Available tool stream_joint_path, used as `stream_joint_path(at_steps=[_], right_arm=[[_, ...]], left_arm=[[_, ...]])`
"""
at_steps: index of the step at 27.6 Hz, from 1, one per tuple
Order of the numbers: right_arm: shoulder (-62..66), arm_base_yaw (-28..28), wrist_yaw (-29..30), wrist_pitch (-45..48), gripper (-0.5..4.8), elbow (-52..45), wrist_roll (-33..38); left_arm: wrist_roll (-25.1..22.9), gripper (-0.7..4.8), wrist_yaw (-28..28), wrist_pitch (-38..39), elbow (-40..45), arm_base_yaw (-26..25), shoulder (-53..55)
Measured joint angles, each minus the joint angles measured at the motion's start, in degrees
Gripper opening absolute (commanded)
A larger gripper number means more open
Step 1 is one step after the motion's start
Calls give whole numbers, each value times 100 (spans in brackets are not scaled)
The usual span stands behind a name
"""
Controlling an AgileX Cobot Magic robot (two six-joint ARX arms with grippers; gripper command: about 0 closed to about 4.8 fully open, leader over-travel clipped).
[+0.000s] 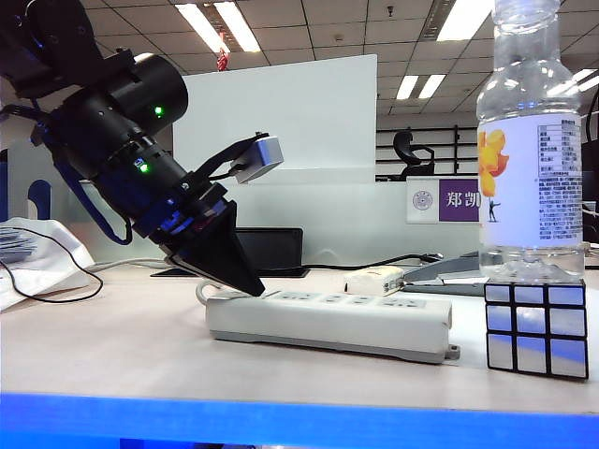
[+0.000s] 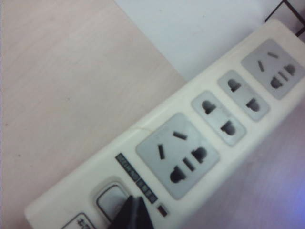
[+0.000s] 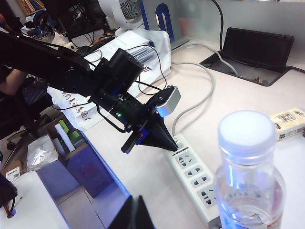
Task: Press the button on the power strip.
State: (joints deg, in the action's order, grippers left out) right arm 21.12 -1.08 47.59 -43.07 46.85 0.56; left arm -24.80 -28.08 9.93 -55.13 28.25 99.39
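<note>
The white power strip [image 1: 328,323] lies across the desk, its sockets facing up [image 2: 209,124] [image 3: 195,174]. Its pale rounded button [image 2: 108,200] sits at the cord end. My left gripper [image 2: 134,206] is shut, its black tips together and resting on the button's edge; in the exterior view the left gripper [image 1: 253,288] points down onto the strip's left end. My right gripper [image 3: 135,210] is shut, high above the desk's front edge, with nothing in it.
A clear water bottle [image 1: 531,140] stands on a silver cube [image 1: 536,327] right of the strip. A small cream box [image 1: 374,280] lies behind it. A black device [image 3: 257,45], cords and papers [image 1: 28,253] sit at the back.
</note>
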Motion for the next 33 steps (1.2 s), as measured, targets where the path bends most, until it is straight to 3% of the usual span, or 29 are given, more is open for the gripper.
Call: stream_joint_path(at_steps=[16, 27, 33], right_arm=[[0, 0, 9, 0, 0, 0, 0], [0, 0, 107, 0, 0, 0, 0], [-2, 0, 107, 0, 0, 0, 0]], left_arm=[[2, -5, 310, 24, -26, 33, 13], [11, -5, 199, 26, -22, 31, -17], [433, -5, 426, -76, 138, 31, -385]])
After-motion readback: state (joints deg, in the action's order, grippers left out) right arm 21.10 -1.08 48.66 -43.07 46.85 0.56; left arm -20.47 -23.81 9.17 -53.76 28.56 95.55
